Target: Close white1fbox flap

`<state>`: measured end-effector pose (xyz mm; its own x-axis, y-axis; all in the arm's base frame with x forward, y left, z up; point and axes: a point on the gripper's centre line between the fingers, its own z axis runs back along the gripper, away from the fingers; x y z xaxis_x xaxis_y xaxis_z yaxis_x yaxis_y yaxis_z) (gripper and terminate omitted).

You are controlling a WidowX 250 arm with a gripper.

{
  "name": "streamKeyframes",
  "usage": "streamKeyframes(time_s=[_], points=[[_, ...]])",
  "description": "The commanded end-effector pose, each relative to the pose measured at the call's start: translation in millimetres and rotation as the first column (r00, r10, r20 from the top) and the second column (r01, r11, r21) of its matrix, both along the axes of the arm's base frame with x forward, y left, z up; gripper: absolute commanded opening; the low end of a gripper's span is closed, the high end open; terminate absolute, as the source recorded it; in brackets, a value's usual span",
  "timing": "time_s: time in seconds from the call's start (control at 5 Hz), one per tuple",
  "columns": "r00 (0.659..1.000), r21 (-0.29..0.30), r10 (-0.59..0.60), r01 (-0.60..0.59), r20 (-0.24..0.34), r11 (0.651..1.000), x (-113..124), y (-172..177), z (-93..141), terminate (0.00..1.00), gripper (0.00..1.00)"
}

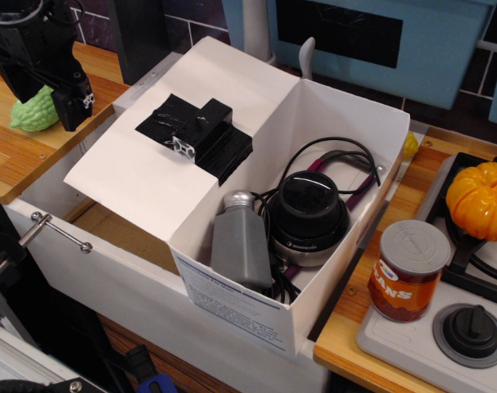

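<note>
The white1fbox (pixel 240 304) stands open in the middle, with small printed text on its near side wall. Its flap (pixel 142 176) is folded out to the left, lying nearly flat. The black taped block handle (pixel 201 135) faces up. Inside the box are a grey bottle (pixel 240 241), a black round device (pixel 309 214) and dark cables (pixel 350 164). My black gripper (pixel 45 94) hangs at the top left, above and to the left of the flap and apart from it. Its jaws stand wide open.
The box sits in a bigger white tub (pixel 109 270) with a metal bar handle (pixel 61 232). A green bumpy object (pixel 31 113) lies under the gripper on the wooden counter (pixel 11 164). A bean can (pixel 408 270), an orange pumpkin (pixel 480 199) and a stove knob (pixel 469 332) are at the right.
</note>
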<state>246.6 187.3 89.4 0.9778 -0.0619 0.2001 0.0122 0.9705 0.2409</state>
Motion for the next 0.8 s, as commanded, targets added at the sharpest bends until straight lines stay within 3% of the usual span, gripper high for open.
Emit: streamKeyframes(time_s=[0.0, 0.4, 0.6], points=[[1.0, 0.0, 0.0, 0.0, 0.0, 1.0, 0.0, 0.0, 0.0, 0.0, 1.0], [0.999, -0.068, 0.023, -0.021, 0.027, 0.997, 3.1, -5.7, -12.4, 0.0, 1.0], [0.999, -0.146, 0.036, -0.031, 0.032, 0.989, 5.4, -18.0, -8.4, 0.0, 1.0]])
